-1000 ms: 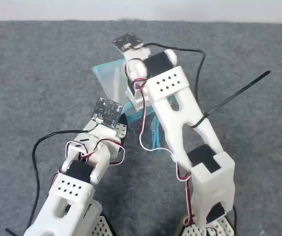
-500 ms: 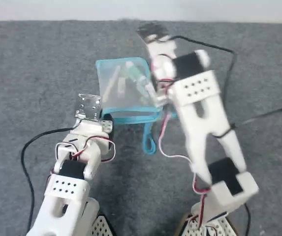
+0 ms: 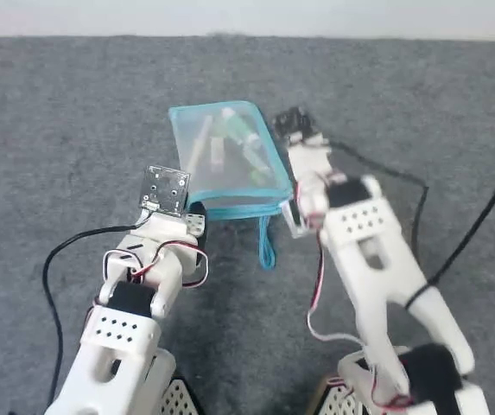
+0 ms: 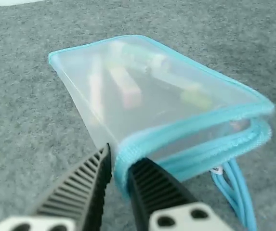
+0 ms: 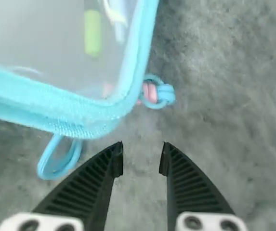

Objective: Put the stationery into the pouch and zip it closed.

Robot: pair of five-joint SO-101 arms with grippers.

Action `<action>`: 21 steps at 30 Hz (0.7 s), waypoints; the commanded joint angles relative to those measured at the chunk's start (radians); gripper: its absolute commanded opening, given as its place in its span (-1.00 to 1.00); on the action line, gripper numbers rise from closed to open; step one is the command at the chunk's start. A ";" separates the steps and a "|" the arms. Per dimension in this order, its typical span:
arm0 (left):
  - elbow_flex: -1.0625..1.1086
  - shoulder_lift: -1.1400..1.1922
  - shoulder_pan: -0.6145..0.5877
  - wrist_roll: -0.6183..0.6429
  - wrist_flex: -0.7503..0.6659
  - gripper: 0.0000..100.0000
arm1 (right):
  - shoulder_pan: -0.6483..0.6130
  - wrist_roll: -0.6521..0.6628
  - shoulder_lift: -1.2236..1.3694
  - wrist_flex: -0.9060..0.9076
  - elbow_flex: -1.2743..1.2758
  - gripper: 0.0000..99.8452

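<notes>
The clear pouch (image 3: 225,160) with teal edging is held with its near edge raised off the grey mat, holding several pieces of stationery (image 3: 230,134). My left gripper (image 3: 197,214) is at its near left corner, and in the left wrist view the left gripper (image 4: 121,175) is shut on the teal edge of the pouch (image 4: 142,101). My right gripper (image 5: 140,154) stands open just off the near right corner, nothing between its fingers. The pink zip pull (image 5: 154,94) with a teal knot sits at that corner of the pouch (image 5: 56,57). A teal strap loop (image 5: 58,156) lies beside it.
The strap (image 3: 267,246) trails from the pouch toward the arms' bases. A black cable (image 3: 480,216) runs across the mat at the right, another (image 3: 53,268) at the left. Grey mat (image 3: 74,112) stretches open to both sides and behind the pouch.
The right arm has swung off the pouch, to the right and back toward its base, down to the near right corner. The pouch's near edge is still held up. The left gripper kept its hold.
</notes>
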 commanded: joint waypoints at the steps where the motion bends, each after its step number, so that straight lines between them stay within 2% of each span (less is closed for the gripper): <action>1: -0.044 -0.008 0.015 -0.008 -0.009 -0.98 | -0.008 -0.023 -0.119 -0.160 0.150 -0.74; 9: -0.042 -0.008 0.017 -0.011 -0.011 -0.98 | -0.139 -0.216 -0.162 -0.209 0.212 -0.74; 12: -0.042 -0.008 0.017 -0.012 -0.011 -0.98 | -0.180 -0.269 -0.153 -0.283 0.210 -0.74; 21: -0.041 -0.003 0.021 -0.012 -0.009 -0.98 | -0.183 -0.276 -0.056 -0.438 0.278 -0.74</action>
